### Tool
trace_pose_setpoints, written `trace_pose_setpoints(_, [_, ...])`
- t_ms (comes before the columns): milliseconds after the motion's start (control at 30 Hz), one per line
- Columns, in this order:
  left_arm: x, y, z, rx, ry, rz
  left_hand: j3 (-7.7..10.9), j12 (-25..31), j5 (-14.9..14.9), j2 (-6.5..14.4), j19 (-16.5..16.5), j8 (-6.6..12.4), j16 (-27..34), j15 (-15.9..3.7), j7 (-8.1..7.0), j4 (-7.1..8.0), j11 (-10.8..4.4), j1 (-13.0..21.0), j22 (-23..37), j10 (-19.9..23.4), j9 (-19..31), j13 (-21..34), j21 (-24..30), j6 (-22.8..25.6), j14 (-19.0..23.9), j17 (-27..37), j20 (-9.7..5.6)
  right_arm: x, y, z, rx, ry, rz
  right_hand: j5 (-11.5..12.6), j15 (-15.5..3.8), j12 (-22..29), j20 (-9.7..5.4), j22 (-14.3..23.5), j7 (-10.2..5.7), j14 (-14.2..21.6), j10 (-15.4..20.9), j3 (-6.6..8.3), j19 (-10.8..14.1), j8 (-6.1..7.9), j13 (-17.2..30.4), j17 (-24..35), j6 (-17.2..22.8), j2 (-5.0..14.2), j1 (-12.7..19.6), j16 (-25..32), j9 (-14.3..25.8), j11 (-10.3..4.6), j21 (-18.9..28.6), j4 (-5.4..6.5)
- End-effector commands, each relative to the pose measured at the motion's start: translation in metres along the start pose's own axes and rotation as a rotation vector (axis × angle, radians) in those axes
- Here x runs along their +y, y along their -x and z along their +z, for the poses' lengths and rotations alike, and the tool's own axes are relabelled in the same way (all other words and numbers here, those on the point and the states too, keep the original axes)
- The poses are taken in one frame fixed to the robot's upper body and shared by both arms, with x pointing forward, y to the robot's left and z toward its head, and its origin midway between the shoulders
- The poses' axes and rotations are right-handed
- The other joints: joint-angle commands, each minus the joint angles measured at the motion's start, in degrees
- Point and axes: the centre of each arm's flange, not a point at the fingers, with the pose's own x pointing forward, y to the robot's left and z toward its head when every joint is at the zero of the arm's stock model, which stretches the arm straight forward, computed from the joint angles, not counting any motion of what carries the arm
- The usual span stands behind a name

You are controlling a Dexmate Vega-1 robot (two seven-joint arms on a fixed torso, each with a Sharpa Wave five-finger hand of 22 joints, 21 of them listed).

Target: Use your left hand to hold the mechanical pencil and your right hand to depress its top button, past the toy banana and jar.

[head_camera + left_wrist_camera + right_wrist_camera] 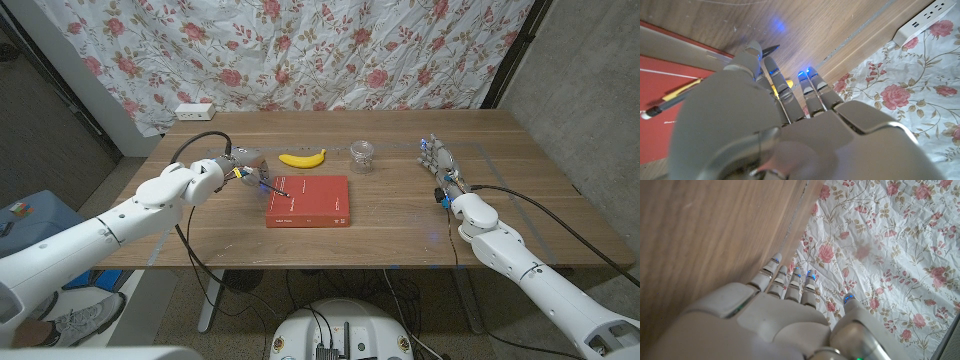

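Head view: left hand (236, 170) pinching mechanical pencil (272, 186) at 9 o'clock edge of red book (309, 201). Toy banana (302, 158), jar (362, 154) at book's 12. Right hand (438, 160) at 3 o'clock, fingers apart, holding nothing.

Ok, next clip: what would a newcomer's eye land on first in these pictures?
Probably the red book lying mid-table, with the left hand at its left edge, holding the mechanical pencil so its tip reaches over the cover. Just behind the book sit the yellow toy banana and a small clear jar. Far to the right, the right hand waits with fingers apart, holding nothing.
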Motion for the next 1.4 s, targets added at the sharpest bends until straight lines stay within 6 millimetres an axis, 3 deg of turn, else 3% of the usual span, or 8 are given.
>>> trace_pose_setpoints(33, [-0.0024, -0.0043, 0.0032, -0.003, 0.003, -0.006, -0.17, 0.3, 0.2, 0.0, 0.3, -0.02, 0.4, -10.14, 0.04, -0.05, -0.01, 1.0, 0.2, 0.4, 0.1, 0.2, 0.1, 0.3, 0.7, 0.3, -4.91, -0.002, -0.0005, -0.0007, 0.002, 0.0, -0.002, 0.1, -0.32, 0.1, 0.23, 0.2, -0.12, 0.4, 0.5, 0.4, 0.5, 0.13, 0.2, 0.2, 0.5, 0.42, -0.3, 0.4, 0.3, 0.18, 0.3, -0.05])
trace_pose_setpoints(667, [-0.003, -0.0087, 0.007, -0.006, -0.006, -0.001, -0.16, 0.3, 0.4, 0.6, 0.6, -0.08, 0.4, -10.2, 0.42, -0.06, -0.04, 2.4, 0.2, 2.2, 0.2, 0.3, 0.0, 1.5, 1.7, 0.3, -4.79, -0.0028, 0.001, 0.0006, 0.002, -0.001, 0.0, 0.1, -0.28, 0.1, 0.24, 0.2, -0.13, 0.4, 0.5, 0.69, 0.5, 0.01, 0.2, 0.2, 0.6, 0.39, -0.6, 0.5, 0.3, 0.12, 0.3, -0.07])
trace_pose_setpoints(1400, [-0.0011, -0.0075, 0.0097, 0.002, -0.011, 0.002, -0.94, 1.2, 0.3, 1.9, 1.6, 1.29, 0.4, -10.35, 1.62, 0.34, 0.0, 3.3, 0.2, 8.4, 0.6, 0.6, 0.0, 6.6, 3.3, 0.4, -5.11, -0.0015, 0.0, -0.0009, 0.002, -0.005, 0.006, 0.1, -0.37, 0.1, 0.24, 0.2, -0.16, 0.4, 0.6, 0.98, 0.5, -0.07, 0.2, 0.1, 0.7, 0.34, -0.9, 0.5, 0.3, 0.22, 0.3, -0.1])
